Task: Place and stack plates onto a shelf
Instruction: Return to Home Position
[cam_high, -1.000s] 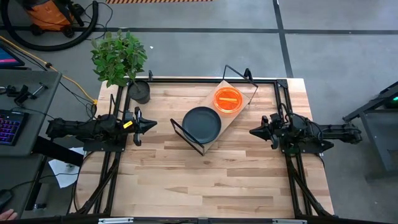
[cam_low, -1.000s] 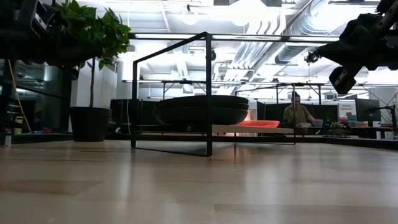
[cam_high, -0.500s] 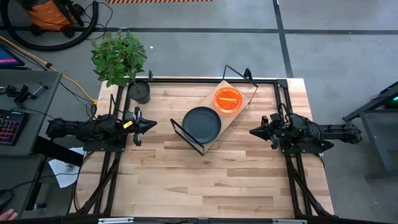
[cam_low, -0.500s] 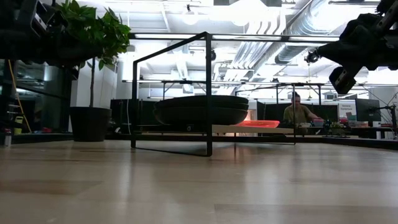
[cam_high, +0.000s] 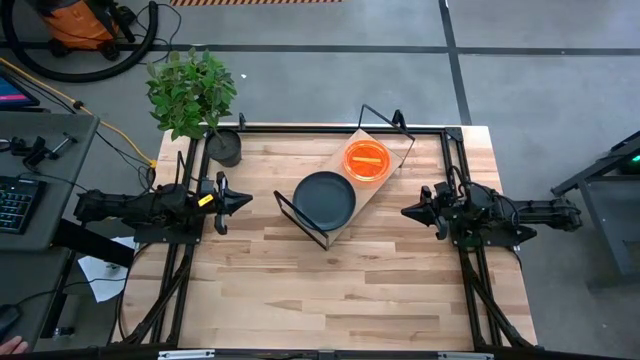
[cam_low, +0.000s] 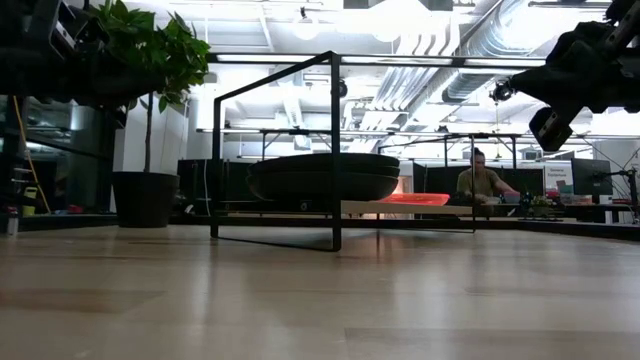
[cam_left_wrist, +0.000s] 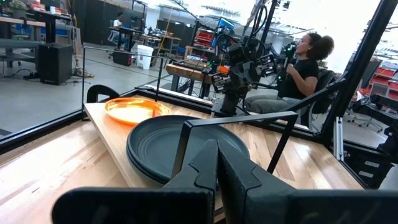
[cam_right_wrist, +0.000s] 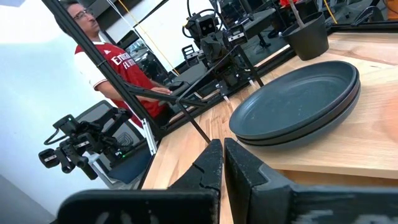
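Pale butcher-block planks make up the tabletop (cam_high: 330, 290), with grey floor around it and an open workshop beyond. A light wooden rectangular shelf on a thin black wire frame (cam_high: 362, 203) sits slantwise a little toward 12 o'clock from the table's middle. On its 7 o'clock end rests a stack of matte dark grey round plates with raised rims (cam_high: 324, 198). Smaller translucent orange round plates (cam_high: 367, 161) lie on its 1 o'clock end, just beside the grey ones. We cannot count the orange layers.

We see the left gripper (cam_high: 245, 201) at the table's 9 o'clock edge, pointing at the shelf and well apart from it. Its wrist view shows its fingers pressed together on nothing. At 3 o'clock the right gripper (cam_high: 405, 211) mirrors it, fingers likewise closed and empty.

A dark pot with a leafy green plant (cam_high: 225, 147) stands at the 11 o'clock corner. A person in a red shirt (cam_right_wrist: 106, 62) and a seated person in a dark top (cam_left_wrist: 305, 68) show beyond the table.
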